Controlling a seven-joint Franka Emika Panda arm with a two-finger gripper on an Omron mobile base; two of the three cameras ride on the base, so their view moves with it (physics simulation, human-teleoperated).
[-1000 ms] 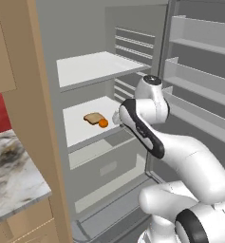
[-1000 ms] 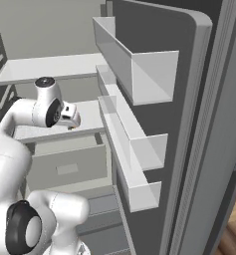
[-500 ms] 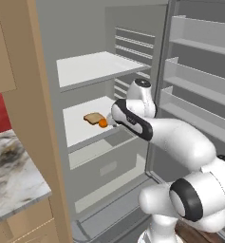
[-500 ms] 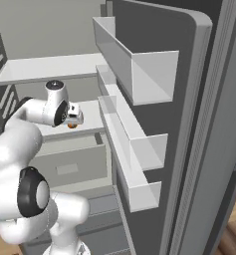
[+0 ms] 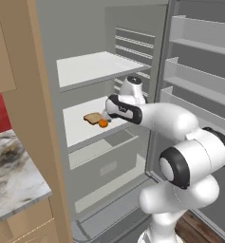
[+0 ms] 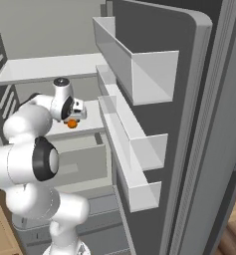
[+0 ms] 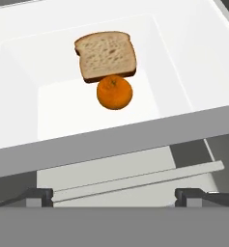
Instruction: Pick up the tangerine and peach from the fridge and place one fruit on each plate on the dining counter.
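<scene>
Hand view: plain bright orange tangerine against bread slice.

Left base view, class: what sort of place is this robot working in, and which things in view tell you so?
Most likely a home kitchen. A tall fridge stands open with a slice of bread and a tangerine on its shelf, beside wooden cupboards and a marbled worktop.
</scene>
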